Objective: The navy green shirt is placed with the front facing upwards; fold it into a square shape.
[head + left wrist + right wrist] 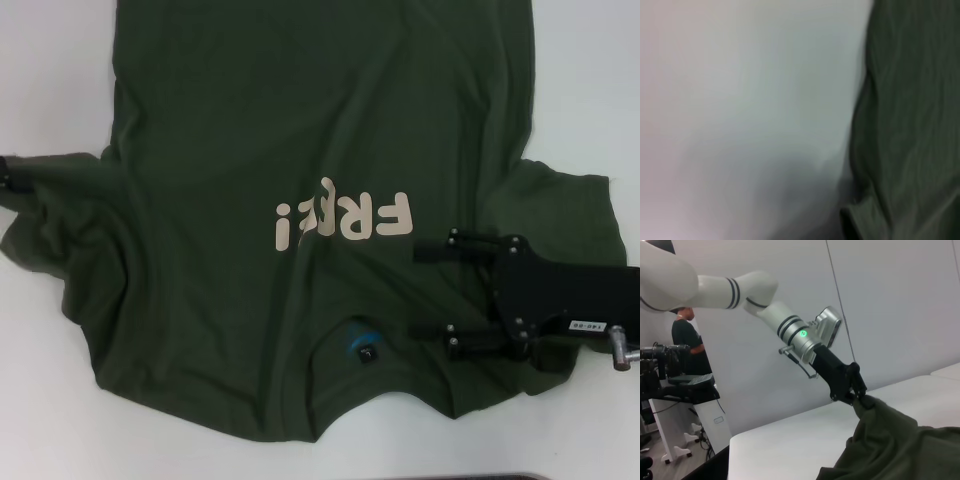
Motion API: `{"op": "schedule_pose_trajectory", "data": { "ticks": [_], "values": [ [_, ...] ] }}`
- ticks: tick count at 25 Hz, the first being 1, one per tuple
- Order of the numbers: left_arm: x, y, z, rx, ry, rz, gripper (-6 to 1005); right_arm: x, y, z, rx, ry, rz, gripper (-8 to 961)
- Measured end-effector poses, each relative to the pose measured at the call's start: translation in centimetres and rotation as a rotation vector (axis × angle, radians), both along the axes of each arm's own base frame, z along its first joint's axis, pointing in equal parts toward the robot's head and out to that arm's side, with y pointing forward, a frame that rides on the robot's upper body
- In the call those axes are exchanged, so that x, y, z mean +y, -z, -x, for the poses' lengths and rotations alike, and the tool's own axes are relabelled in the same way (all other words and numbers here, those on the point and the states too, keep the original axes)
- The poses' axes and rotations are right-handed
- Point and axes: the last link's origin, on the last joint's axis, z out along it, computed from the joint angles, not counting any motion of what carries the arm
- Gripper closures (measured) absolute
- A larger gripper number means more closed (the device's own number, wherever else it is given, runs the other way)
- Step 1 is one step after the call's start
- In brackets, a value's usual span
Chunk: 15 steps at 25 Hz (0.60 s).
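Observation:
The dark green shirt [300, 120] lies spread front-up on the white table [60, 400], its cream "FREE" letters [340, 218] facing me upside down. The collar with its blue mark [358, 340] is on the near side. My right gripper [440, 293] is open, hovering over the shoulder to the right of the collar, with only cloth below its black fingers [462, 240]. My left gripper [5, 173] shows only at the frame's left edge, by the bunched left sleeve. In the right wrist view this left gripper [858, 396] is shut on a raised fold of the shirt [890, 440]. The left wrist view shows cloth [910, 125] beside bare table.
The shirt's far end runs out of the head view at the top. The table's near edge [520, 476] lies just below the collar. Beyond the table stand a person [687, 337], camera gear on a stand [670, 365] and a plain wall.

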Motion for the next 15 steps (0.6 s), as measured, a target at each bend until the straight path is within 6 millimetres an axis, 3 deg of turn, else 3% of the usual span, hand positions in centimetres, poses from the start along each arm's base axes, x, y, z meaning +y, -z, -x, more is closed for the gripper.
{"op": "schedule_pose_trajectory", "data": {
  "ticks": [5,15],
  "values": [
    [0.5,0.1,-0.8,0.015,0.021,0.031,996,0.0,0.1,0.0,0.001,0.000,0.001,70],
    [0.6,-1.4,-0.6,0.084,-0.007,0.027,995,-0.1,0.1,-0.1,0.001,0.004,0.000,70]
  ]
}}
